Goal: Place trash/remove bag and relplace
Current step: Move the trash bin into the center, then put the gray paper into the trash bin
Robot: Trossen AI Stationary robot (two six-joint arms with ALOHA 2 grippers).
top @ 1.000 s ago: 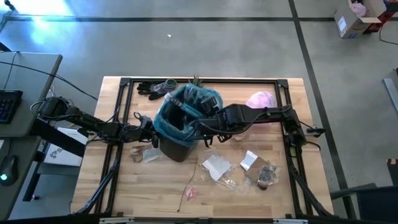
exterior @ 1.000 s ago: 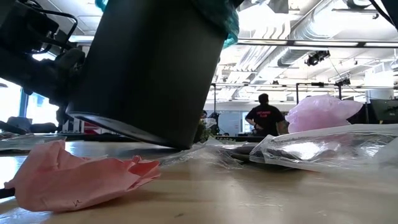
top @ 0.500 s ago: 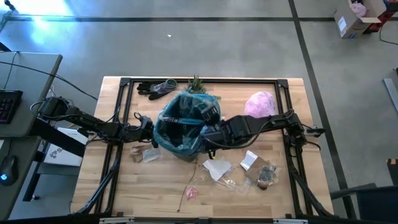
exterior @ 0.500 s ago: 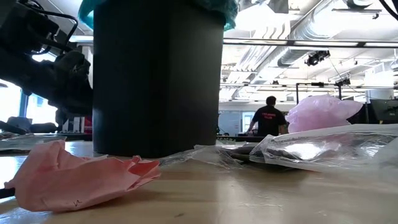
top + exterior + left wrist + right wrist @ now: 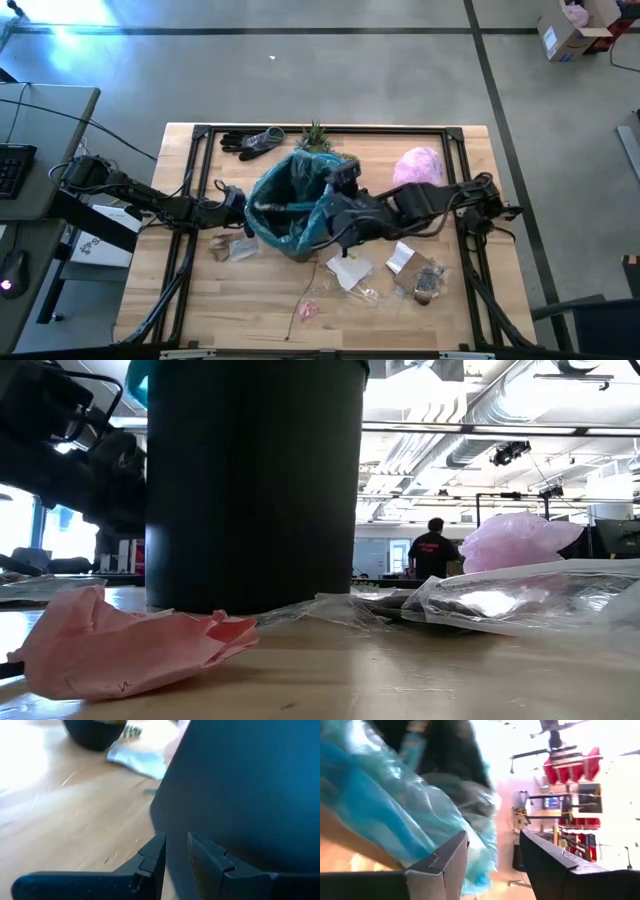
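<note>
My right gripper point(image 5: 338, 190) sits at the bin's point(image 5: 250, 480) rim with its jaws parted, the teal bag point(image 5: 290, 205) draped just beside them but not pinched. My left gripper point(image 5: 236, 200) presses against the bin's opposite wall; its jaws are narrowly gapped, and I cannot tell whether they grip anything. The trash point(image 5: 395, 270) lies scattered on the table point(image 5: 200, 300), well apart from both sets of jaws.

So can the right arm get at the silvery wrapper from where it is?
Probably yes. The right gripper is open at the bag's rim, and the silvery wrapper lies on open table just beside that arm, with nothing on top of it.
</note>
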